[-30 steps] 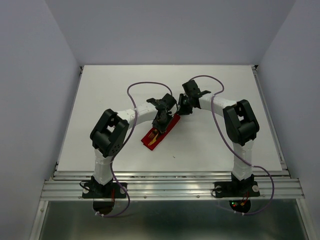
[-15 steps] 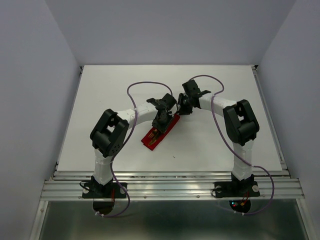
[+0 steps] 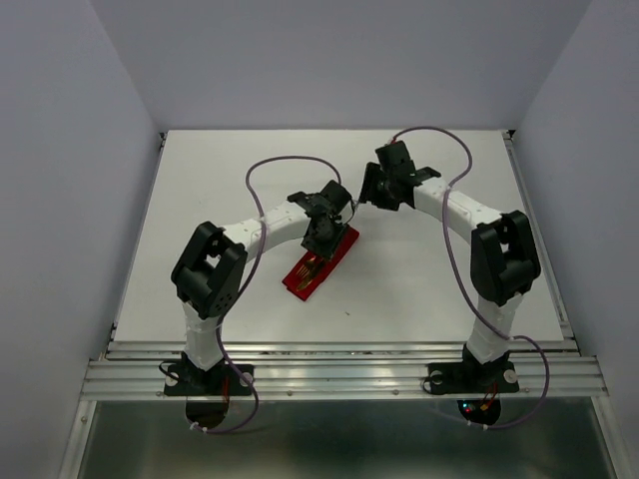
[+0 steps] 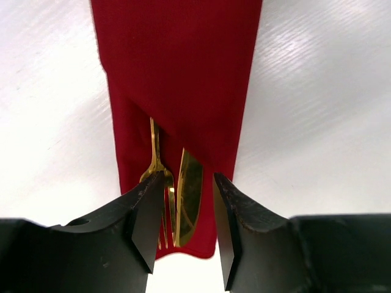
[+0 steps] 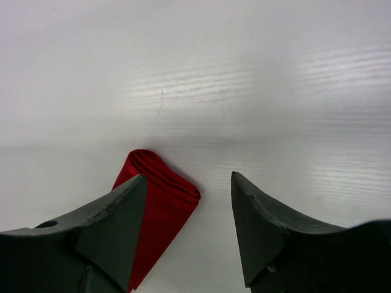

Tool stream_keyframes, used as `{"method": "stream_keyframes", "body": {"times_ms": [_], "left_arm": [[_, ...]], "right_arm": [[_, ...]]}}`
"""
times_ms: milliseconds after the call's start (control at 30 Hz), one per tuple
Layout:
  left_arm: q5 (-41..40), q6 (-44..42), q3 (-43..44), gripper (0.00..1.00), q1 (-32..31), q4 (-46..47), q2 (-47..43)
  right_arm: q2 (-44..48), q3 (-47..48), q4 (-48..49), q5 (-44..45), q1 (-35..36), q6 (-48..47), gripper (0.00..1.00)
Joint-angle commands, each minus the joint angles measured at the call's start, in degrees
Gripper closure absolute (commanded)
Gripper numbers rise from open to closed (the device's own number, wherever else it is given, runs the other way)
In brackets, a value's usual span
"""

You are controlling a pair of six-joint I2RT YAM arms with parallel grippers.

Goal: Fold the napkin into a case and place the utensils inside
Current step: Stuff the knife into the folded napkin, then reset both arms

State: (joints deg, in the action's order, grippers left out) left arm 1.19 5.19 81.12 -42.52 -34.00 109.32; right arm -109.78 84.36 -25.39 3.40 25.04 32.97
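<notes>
From above, the case lies slantwise on the white table a little left of the middle of the frame, its low end toward the lower left and its high end toward the upper right. A glint of gold shows on its lower half. The left gripper hangs over the case's upper half. From here I cannot tell how its jaws stand. The right gripper sits up and to the right, apart from the cloth.

In the left wrist view, the case runs down from the top centre of the frame. A slanted fold crosses it, and from under that edge the fork and knife poke out side by side, fork on the left, their heads resting on the red flap near the bottom. The left gripper has its fingers spread apart, one on either side of the heads and pinching nothing. Whether they touch the cloth I cannot tell.

In the right wrist view, the right gripper is spread wide and holds nothing. Between its fingers there is mostly bare table. The rounded, layered end of the case shows at the lower left, partly hidden behind the left-hand finger.
</notes>
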Motion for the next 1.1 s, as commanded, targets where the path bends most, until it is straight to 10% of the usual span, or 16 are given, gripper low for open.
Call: {"method": "stream_keyframes", "body": {"times_ms": [0,133,367,1067], "left_arm": [[-0.6,2.2,0.6,0.51,0.0,-1.5,-9.5],[-2.8,4.0,0.8,0.51,0.1,-2.7,-14.9],[-8.0,9.1,0.9,0.51,0.2,-1.8,-26.2],[-10.9,19.1,0.3,0.51,0.7,1.0,-37.3]], "right_arm": [[7.2,3.7,-2.8,9.7,-2.1,-2.8,0.27],[11.1,3.7,-6.6,17.3,-2.1,-3.4,0.0],[19.4,-1.9,-13.7,32.8,-2.1,-0.5,0.0],[45.9,-26.3,-18.3,33.5,-2.1,7.9,0.0]]}}
